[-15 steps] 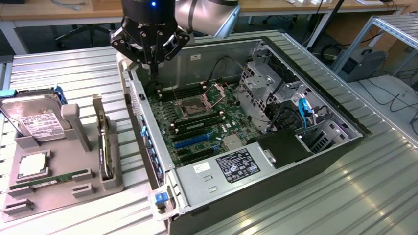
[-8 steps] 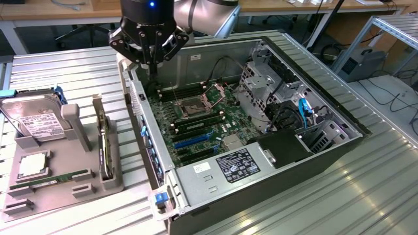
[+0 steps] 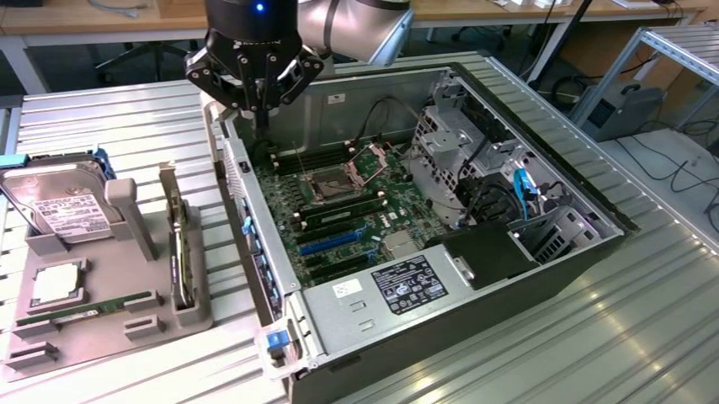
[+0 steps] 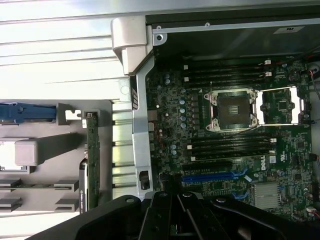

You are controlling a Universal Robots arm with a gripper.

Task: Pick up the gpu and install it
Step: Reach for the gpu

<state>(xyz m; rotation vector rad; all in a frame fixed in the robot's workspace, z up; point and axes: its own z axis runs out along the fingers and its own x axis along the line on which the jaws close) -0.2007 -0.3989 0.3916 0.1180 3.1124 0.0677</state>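
The gpu (image 3: 177, 244) stands on its long edge in a slot of the grey holder tray (image 3: 113, 337) at the exterior view's left, beside the open computer case (image 3: 450, 278). From the wrist view the gpu (image 4: 91, 160) shows edge-on as a thin dark-green strip. My gripper (image 3: 265, 126) hangs over the case's back corner, above the motherboard (image 3: 348, 210) and apart from the card. Its black fingers (image 4: 160, 210) are shut together with nothing between them. The blue expansion slot (image 4: 215, 176) on the board lies bare.
The tray also holds a silver hard drive (image 3: 67, 210), a processor (image 3: 54, 284) and a green memory stick (image 3: 90, 307). Inside the case are the open processor socket (image 3: 337, 178), a drive cage (image 3: 450, 143), cables (image 3: 519, 189) and a power supply (image 3: 405, 286). The ribbed metal table (image 3: 629, 320) surrounds everything.
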